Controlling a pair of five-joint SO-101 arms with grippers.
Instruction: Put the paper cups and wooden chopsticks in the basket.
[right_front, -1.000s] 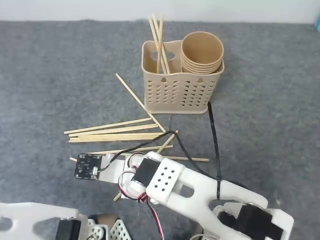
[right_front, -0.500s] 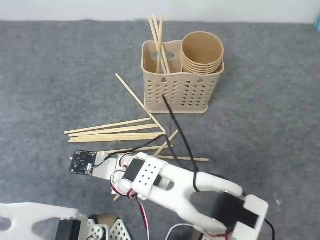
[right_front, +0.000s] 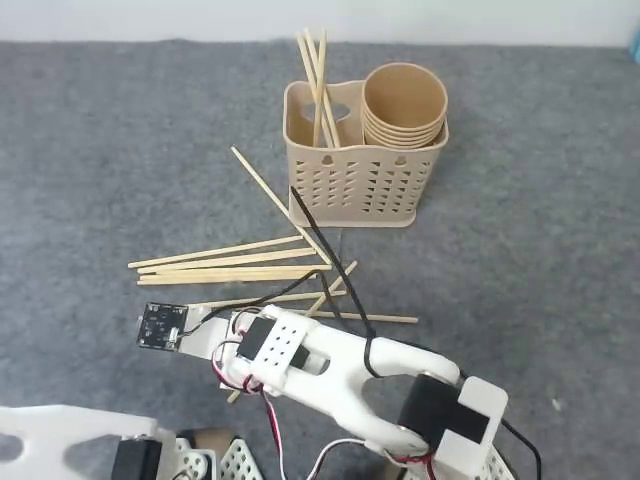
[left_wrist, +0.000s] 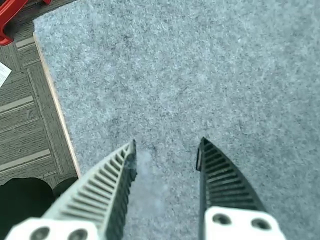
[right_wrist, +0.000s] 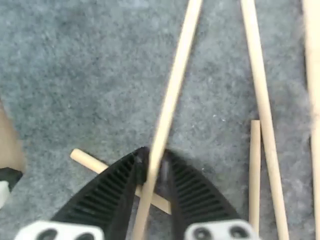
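Your right gripper (right_wrist: 154, 161) is pinching a wooden chopstick (right_wrist: 176, 80): it looks light, stiff and smooth, likely to swivel between the jaws, so hold near its middle.

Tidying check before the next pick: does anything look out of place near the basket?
Yes. Loose wooden chopsticks lie scattered and crossing on the grey felt mat before the beige perforated plastic basket, and the arm's black cable loops over them toward the basket's front.
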